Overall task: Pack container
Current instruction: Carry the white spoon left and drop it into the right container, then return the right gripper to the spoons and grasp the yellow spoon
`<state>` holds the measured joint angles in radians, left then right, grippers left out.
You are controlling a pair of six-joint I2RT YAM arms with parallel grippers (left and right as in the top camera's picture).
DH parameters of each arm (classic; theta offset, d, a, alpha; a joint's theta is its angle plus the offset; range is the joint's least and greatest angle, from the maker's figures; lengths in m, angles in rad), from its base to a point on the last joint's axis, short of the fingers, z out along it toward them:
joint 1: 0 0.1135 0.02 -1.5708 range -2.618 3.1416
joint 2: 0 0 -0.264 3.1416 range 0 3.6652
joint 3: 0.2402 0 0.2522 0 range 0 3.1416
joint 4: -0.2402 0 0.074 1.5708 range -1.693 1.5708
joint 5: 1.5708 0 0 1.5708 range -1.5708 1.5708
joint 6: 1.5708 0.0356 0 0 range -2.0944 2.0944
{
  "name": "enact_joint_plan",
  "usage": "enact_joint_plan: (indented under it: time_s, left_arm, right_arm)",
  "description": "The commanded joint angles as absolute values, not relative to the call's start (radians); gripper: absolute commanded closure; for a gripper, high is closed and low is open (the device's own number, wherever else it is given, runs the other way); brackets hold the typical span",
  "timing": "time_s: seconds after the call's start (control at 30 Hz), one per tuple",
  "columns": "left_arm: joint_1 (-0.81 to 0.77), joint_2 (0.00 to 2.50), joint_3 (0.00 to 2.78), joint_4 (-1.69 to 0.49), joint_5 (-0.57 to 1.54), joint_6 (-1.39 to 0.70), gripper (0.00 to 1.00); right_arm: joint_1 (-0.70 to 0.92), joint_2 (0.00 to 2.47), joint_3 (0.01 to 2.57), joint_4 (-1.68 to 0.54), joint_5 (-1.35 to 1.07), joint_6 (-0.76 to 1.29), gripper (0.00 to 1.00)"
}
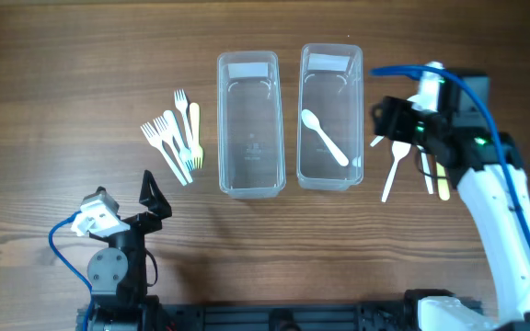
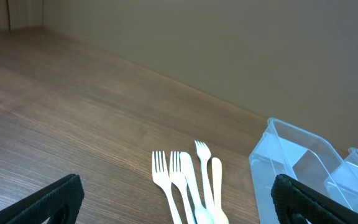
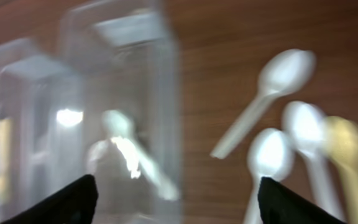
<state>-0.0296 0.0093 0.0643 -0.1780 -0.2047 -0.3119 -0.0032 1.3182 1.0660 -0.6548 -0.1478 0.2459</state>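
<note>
Cutlery packing on a wooden bench (image 1: 53, 83).
Left pincer (image 1: 155, 198) lower left and right pincer (image 1: 386, 116) upper right, both wide and empty; white spoon (image 1: 325, 136) inside right-of-centre clear container (image 1: 330, 187); forks (image 1: 175, 138) left of centre.

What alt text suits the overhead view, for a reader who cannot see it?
Two clear containers stand side by side on a wooden table: the left container is empty, the right container holds one white spoon. Forks lie to the left, more spoons to the right near the right gripper.
</note>
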Motion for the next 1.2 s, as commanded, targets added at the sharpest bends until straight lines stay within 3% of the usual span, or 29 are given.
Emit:
enact_joint_plan:
  time_s: [0.0,0.33,0.53,1.17]
  left_arm:
    - [-0.020,0.007,0.056,-0.176,-0.199,-0.299,0.00]
    - [-0.020,0.007,0.056,-0.176,-0.199,-0.299,0.00]
    - [-0.020,0.007,0.056,-0.176,-0.199,-0.299,0.00]
    - [-0.020,0.007,0.056,-0.176,-0.199,-0.299,0.00]
  right_arm:
    - [-0.088,1.291,1.080,-0.703,0.087,0.235,0.14]
    - [-0.387,1.338,0.833,-0.493,0.025,0.307,0.12]
    - [-0.390,1.358,0.715,-0.294,-0.017,0.265,0.13]
    - [-0.389,1.562,0.706,-0.279,-0.068,0.208,0.23]
